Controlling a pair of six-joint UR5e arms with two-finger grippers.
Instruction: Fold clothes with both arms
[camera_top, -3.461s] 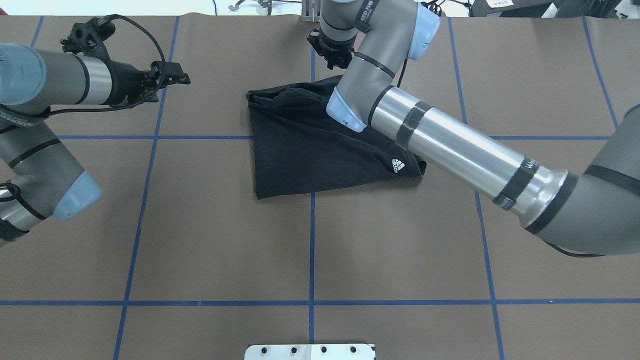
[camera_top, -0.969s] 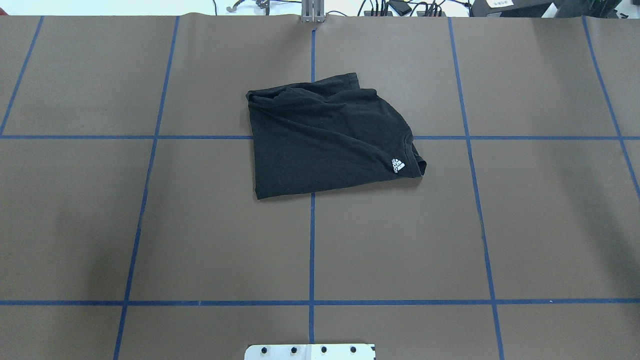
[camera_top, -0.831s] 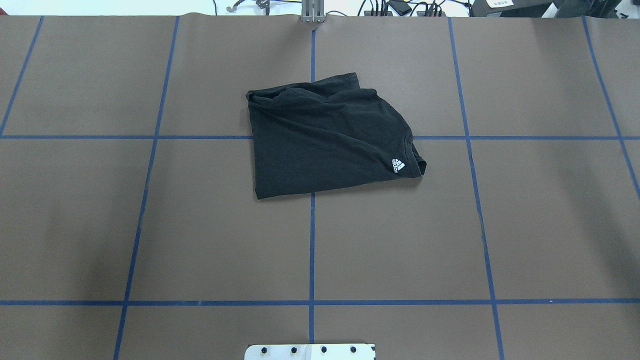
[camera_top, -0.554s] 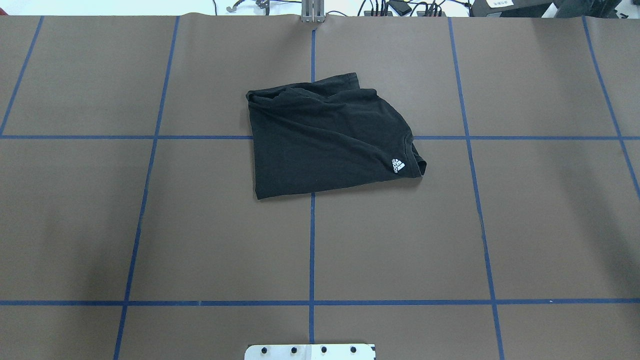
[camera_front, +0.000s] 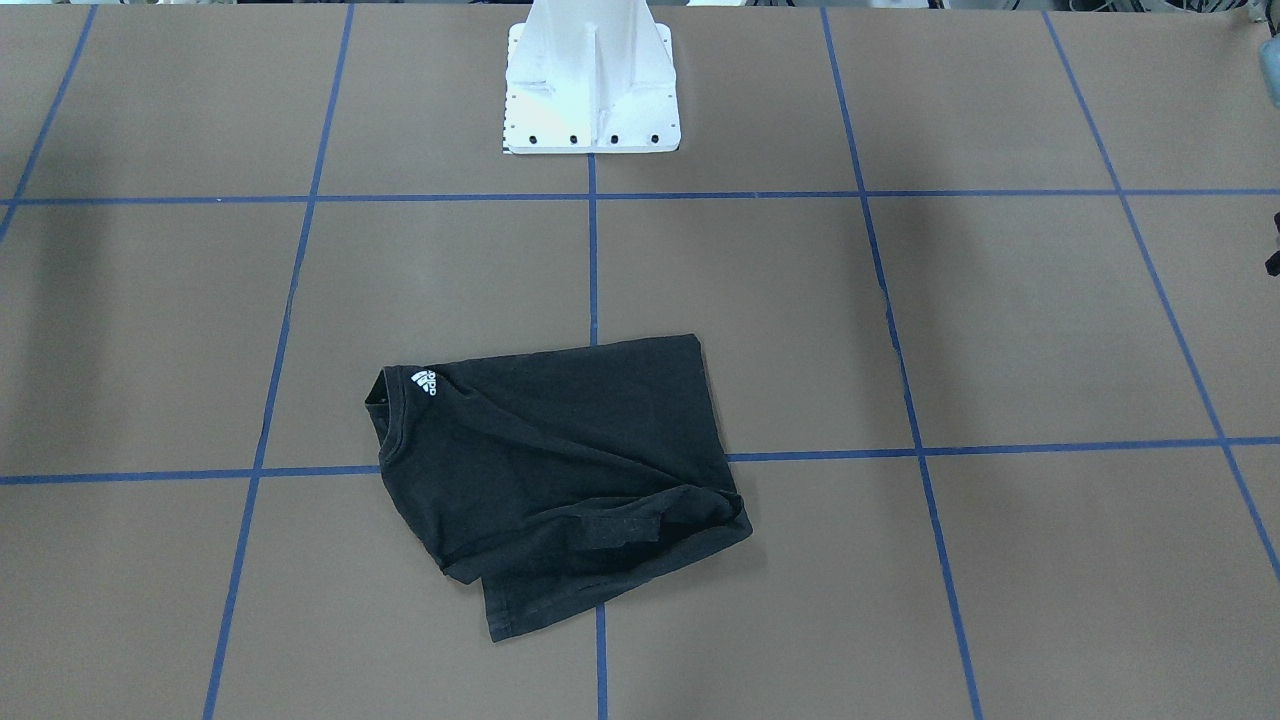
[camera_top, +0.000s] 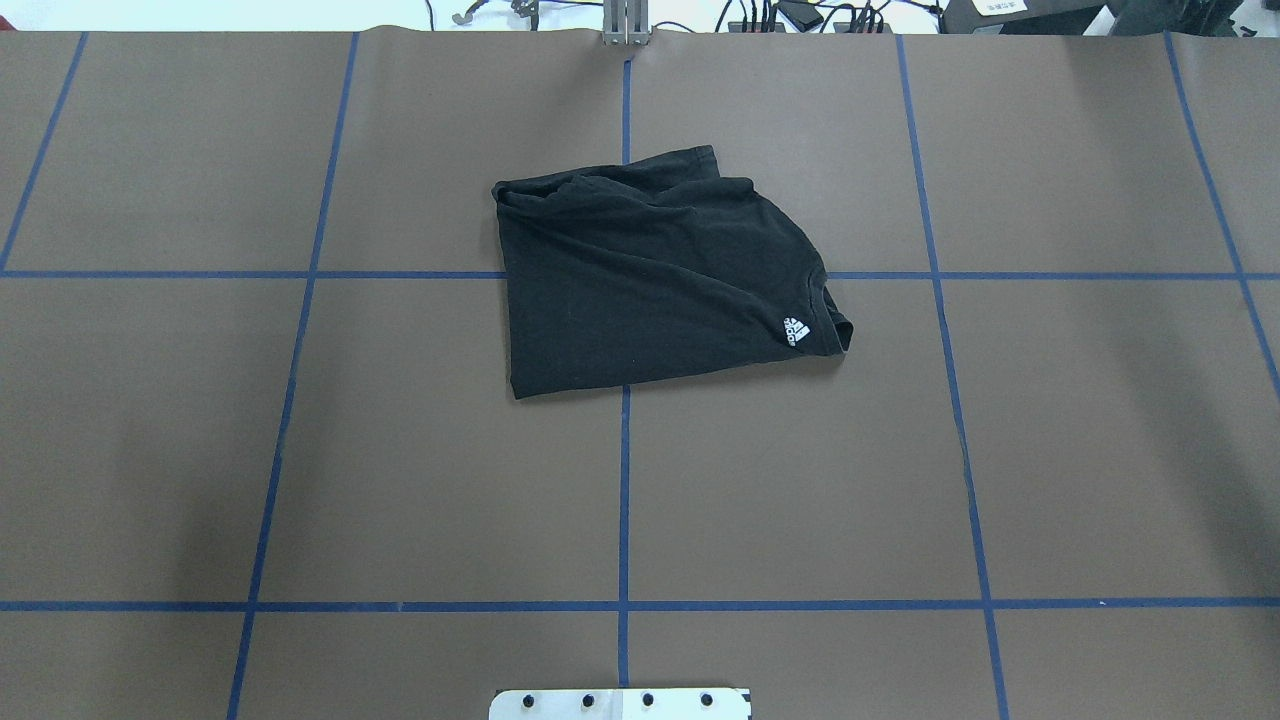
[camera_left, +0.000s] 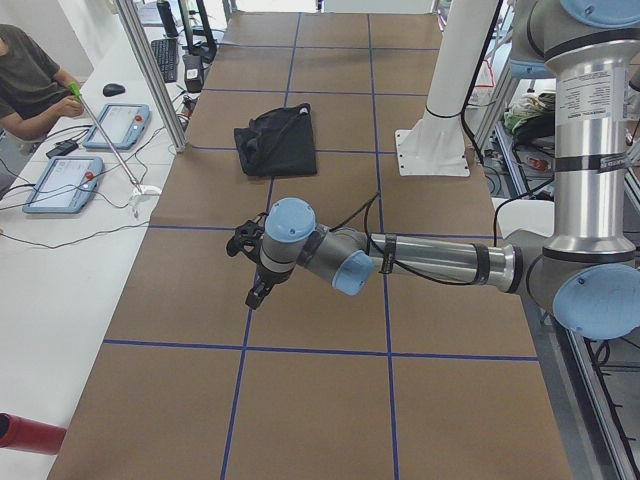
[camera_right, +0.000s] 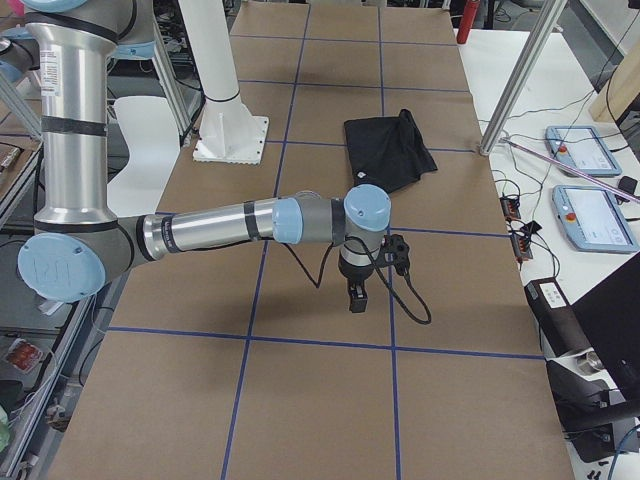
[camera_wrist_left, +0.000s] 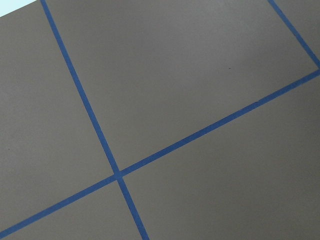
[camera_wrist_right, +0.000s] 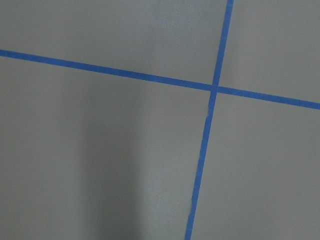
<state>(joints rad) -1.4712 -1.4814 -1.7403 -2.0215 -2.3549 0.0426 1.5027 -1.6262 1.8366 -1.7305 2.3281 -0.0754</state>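
Withdrawn from over the shirt (camera_top: 650, 290), the left end effector (camera_left: 254, 296) and the right end effector (camera_right: 357, 303) hung well apart from it, neither clearly nearer; released or clenched could not be told. It lay folded on the middle of the tabletop (camera_top: 400, 480), long axis left to right

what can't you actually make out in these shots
Whether the left gripper is open or shut: it shows only in the exterior left view, small and side-on, and its wrist camera sees only table.
Whether the right gripper is open or shut: likewise, it shows only in the exterior right view.
The T-shirt chest: folded out of sight in every view; only the white logo shows.
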